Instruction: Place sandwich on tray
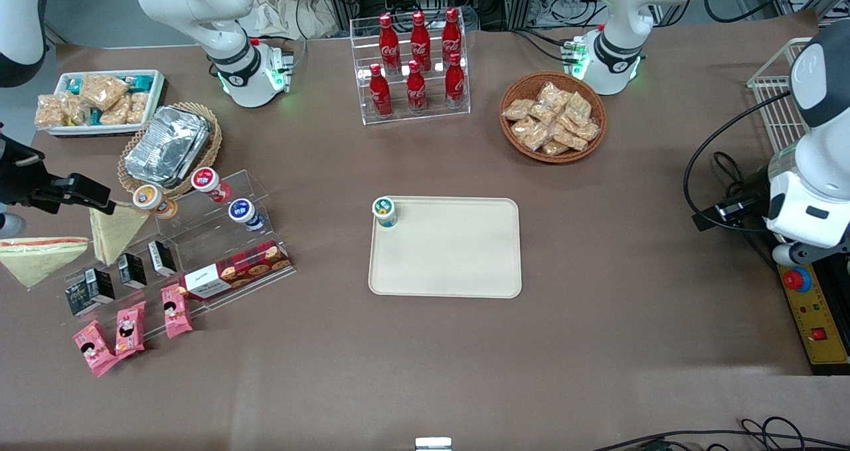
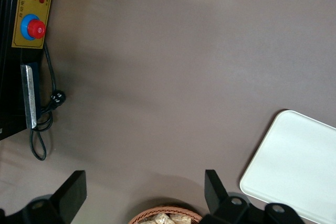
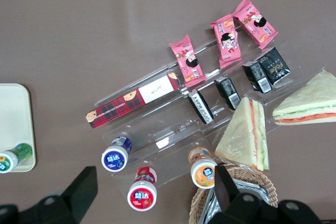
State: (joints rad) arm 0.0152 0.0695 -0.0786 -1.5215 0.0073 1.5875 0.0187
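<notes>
My claw (image 3: 155, 187) hovers spread wide and empty, while the clear-wrapped sandwich (image 1: 40, 260), red-orange and green stripe showing, lies at the front frame's mid-height edge, well apart from the tray (image 1: 445, 265).

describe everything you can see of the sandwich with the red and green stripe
The sandwich is a triangular wedge of pale yellowish bread in what looks like clear wrap, with a red-orange and green filling stripe along one long edge. It lies on the brown table at the working arm's end, beside the second wedge and the black packets. Nothing grips it: the gripper hovers apart from it with its fingers open.
</notes>
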